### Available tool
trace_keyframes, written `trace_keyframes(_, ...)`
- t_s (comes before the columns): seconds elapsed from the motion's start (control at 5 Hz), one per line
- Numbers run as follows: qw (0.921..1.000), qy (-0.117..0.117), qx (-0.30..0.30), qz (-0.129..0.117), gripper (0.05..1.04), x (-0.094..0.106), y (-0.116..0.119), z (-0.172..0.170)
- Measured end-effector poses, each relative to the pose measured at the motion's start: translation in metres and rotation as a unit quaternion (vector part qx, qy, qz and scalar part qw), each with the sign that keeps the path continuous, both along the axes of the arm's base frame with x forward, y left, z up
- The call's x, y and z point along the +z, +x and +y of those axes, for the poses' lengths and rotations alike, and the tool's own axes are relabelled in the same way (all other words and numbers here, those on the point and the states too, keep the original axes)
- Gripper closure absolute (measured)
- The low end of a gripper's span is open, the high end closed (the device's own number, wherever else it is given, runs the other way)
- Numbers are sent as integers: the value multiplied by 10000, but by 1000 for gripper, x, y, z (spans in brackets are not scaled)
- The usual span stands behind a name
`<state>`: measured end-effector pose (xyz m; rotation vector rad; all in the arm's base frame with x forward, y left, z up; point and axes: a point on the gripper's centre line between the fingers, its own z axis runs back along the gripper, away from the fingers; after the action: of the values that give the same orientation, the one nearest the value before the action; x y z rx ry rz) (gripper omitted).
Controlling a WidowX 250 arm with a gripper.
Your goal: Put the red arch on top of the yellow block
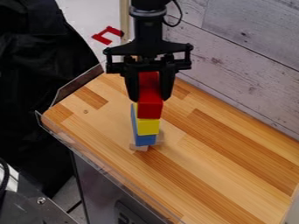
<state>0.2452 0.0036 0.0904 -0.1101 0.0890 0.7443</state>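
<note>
The gripper [149, 89] hangs over the work surface, a little above the middle of the camera view, its fingers pressed to both sides of the red arch [150, 108]. The arch is seen end-on, directly over the yellow block [148, 127] and overlapping its upper part in the view. Whether arch and block touch, I cannot tell. Under the yellow block is a blue block [145, 140], and a pale wooden piece [139, 148] shows at the base of the stack.
The wooden tabletop [216, 153] has a clear raised rim [108, 162] along its left and front-left edges. A pale plank wall [251, 52] borders it at the back right. Beyond the table at the upper left lies a red bracket-shaped piece [100, 38], near dark cloth [41, 57].
</note>
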Motion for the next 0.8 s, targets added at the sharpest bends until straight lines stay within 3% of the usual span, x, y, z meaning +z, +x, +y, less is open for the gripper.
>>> trace_keyframes(0.2, 10000, 0, 9, 8, 530, -1, 0, 0)
trace_keyframes(0.4, 10000, -18, 6, -10, 464, -1, 1, -1)
trace_keyframes(0.6, 10000, -61, -33, 71, 191, -2, -1, -2)
trace_keyframes(0.8, 9999, -92, 23, 119, 76, -3, -2, -2)
